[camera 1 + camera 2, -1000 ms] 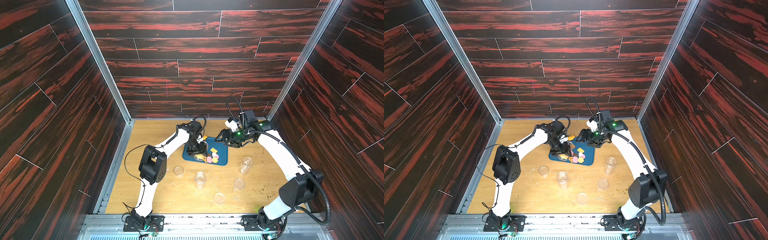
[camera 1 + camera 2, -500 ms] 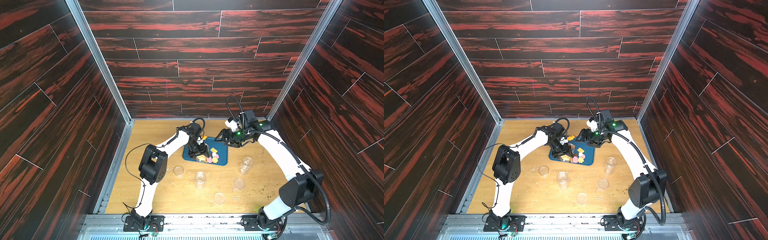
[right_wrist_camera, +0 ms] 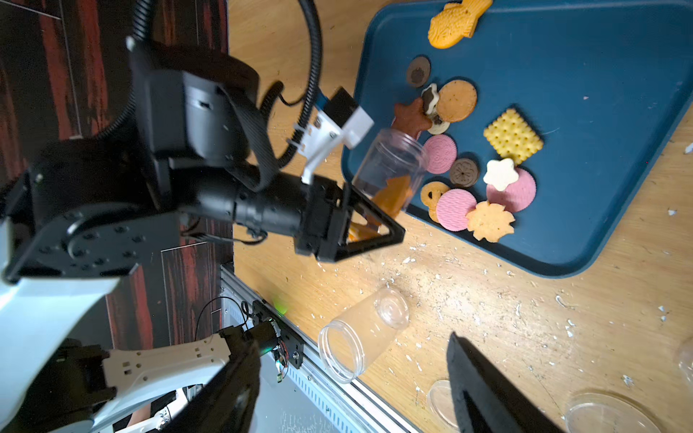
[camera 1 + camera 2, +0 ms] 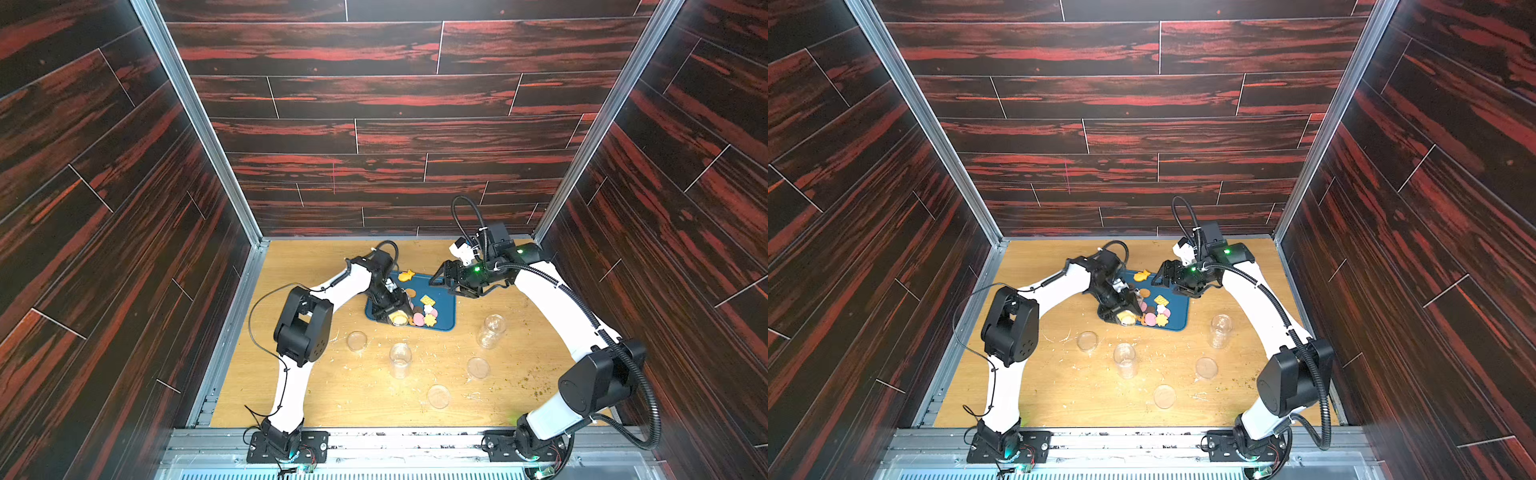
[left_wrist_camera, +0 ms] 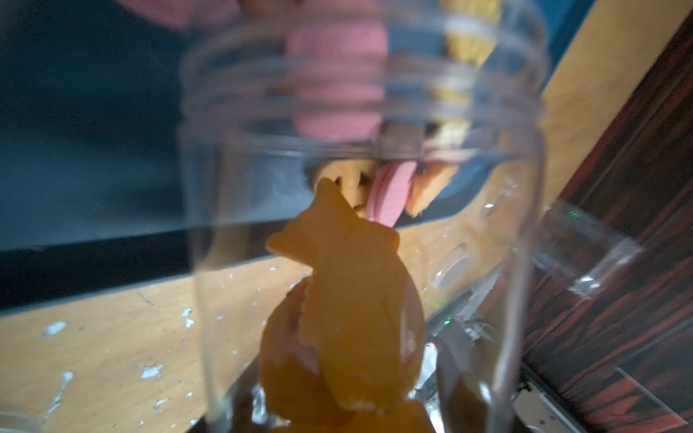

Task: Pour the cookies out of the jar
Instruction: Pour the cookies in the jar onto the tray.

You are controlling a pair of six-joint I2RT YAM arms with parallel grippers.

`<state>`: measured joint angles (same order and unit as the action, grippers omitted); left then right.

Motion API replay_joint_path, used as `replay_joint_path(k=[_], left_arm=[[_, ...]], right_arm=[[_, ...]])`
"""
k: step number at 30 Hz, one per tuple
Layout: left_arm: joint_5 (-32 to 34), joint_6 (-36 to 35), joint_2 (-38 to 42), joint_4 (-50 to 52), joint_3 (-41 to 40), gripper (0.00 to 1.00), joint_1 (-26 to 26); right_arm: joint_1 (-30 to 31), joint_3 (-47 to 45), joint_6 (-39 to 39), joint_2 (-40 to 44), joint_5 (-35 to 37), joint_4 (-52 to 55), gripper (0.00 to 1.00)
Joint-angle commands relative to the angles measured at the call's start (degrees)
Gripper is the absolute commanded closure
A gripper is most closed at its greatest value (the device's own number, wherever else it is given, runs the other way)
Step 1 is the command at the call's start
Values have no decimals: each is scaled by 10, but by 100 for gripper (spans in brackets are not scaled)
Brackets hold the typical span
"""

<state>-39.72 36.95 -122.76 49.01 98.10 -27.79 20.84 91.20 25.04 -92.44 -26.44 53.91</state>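
Gripping a clear plastic jar near its base, the left gripper holds it tipped over, mouth toward a blue tray, above the tray corner nearest the left arm. Most of the cookies lie on the tray just beyond the jar's mouth in a loose cluster, some overlapping. They include pink ridged rounds, a yellow square cracker, a white star, a brown star, dark brown rounds, an orange round and a tan flower shape. A fish-shaped cookie lies alone near the tray's far edge, well apart from the cluster. An orange fish-shaped cookie and a few other orange pieces sit inside the jar at the end by the gripper, seen through its wall in the left wrist view. The right gripper hangs above the tray's far right corner, its jaws apart and nothing between them. On the wooden table, in both top views, two spare jars stand upright in front of the tray and look empty, with three clear lids lying flat around them. Pale crumbs are scattered over the table.
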Motion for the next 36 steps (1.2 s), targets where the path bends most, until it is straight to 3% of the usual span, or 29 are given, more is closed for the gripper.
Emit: replay_joint_path(k=[1,6,11,15,19,23,27,29,31,34,36], left_arm=[[-17,19,28,-14,-5,41,-4],[-23,10,22,2,-5,41,-4],[-14,15,60,-35,-56,41,5],[-15,-11,44,23,-12,41,4],[-1,-1,76,-27,-58,41,10],[-14,-16,50,38,-7,42,10],[-1,54,81,-100,-80,41,16],[-38,30,40,-35,-19,42,21],[-16,-13,33,40,18,42,12],[-8,35,69,-60,-46,42,13],[-25,46,53,-62,-28,42,19]], right_arm=[[2,-5,1,28,-6,2,19],[2,-7,0,26,-5,2,19],[2,-6,1,25,-3,-1,19],[2,-1,8,17,-14,-5,19],[2,-5,9,21,-8,-8,18],[2,-4,15,19,-16,-10,18],[2,-6,11,23,-9,-10,19],[2,-5,15,19,-18,-9,19],[3,0,14,22,-14,-6,19],[3,-5,11,25,-7,-8,19],[3,-7,12,22,-13,-9,19]])
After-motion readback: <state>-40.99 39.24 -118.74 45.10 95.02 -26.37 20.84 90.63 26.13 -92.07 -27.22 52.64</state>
